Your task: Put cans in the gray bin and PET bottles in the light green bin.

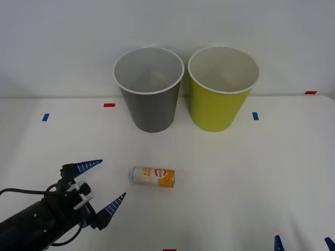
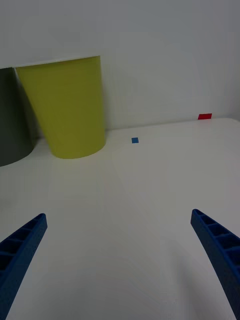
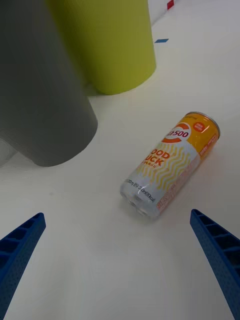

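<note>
1 can [image 1: 152, 175] lies on its side on the white counter [image 1: 251, 172], in front of the gray bin [image 1: 149, 89] and well apart from it, silvery end toward the left end effector [image 1: 99, 182], orange end pointing toward the robot's right. Left end effector sits low at the front left of the counter, near the can but not touching, blue fingers [image 1: 86, 166] spread wide and holding nothing; in the left wrist view the can [image 3: 171, 164] lies between and ahead of the 2 fingertips. Gray bin and light green bin [image 1: 222, 88] stand upright at the back of the counter, just beside each other, gray on the left. Right end effector [image 1: 303, 243] is at the front right edge, fingers [image 2: 220, 250] spread, nothing between them. Small red and blue tape marks [image 1: 109, 105] dot the counter.
</note>
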Motion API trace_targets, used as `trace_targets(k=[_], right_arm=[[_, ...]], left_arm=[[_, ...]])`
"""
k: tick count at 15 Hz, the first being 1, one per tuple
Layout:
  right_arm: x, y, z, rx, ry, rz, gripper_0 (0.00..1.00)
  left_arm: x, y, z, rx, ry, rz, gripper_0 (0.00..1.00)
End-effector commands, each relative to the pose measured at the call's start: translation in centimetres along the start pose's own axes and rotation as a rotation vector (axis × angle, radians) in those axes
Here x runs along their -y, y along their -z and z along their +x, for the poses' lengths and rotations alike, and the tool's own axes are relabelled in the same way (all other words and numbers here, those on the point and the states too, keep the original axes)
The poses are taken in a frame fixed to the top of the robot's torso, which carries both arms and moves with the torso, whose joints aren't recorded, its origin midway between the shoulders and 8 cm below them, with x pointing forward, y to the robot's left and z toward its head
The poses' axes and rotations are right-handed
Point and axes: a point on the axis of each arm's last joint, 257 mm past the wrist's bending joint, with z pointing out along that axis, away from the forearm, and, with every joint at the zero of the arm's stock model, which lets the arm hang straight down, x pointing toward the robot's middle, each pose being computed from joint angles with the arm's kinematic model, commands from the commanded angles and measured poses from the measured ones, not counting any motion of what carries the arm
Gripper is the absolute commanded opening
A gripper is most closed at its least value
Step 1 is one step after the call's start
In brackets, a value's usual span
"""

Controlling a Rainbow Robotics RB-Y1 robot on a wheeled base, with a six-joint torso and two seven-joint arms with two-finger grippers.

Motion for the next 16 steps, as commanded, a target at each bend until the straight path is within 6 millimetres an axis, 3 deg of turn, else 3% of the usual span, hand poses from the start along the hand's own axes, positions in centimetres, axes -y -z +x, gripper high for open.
trace_targets(k=[1, 4, 7, 16], right_arm=[[0.0, 0.0, 0.0, 0.0, 0.0, 0.0, 1.0], [0.0, 0.0, 0.0, 0.0, 0.0, 0.0, 1.0], [0.0, 0.0, 0.0, 0.0, 0.0, 0.0, 1.0], [0.0, 0.0, 0.0, 0.0, 0.0, 0.0, 1.0]], left_arm=[[-0.5, -1.9, -1.2, -0.076, -0.086, 0.035, 1.0], [-1.1, -3.4, -1.6, -0.172, -0.171, 0.049, 1.0], [-0.7, -3.0, -2.6, -0.274, -0.279, 0.073, 1.0], [1.4, -4.3, -4.6, -0.418, -0.589, 0.275, 1.0]])
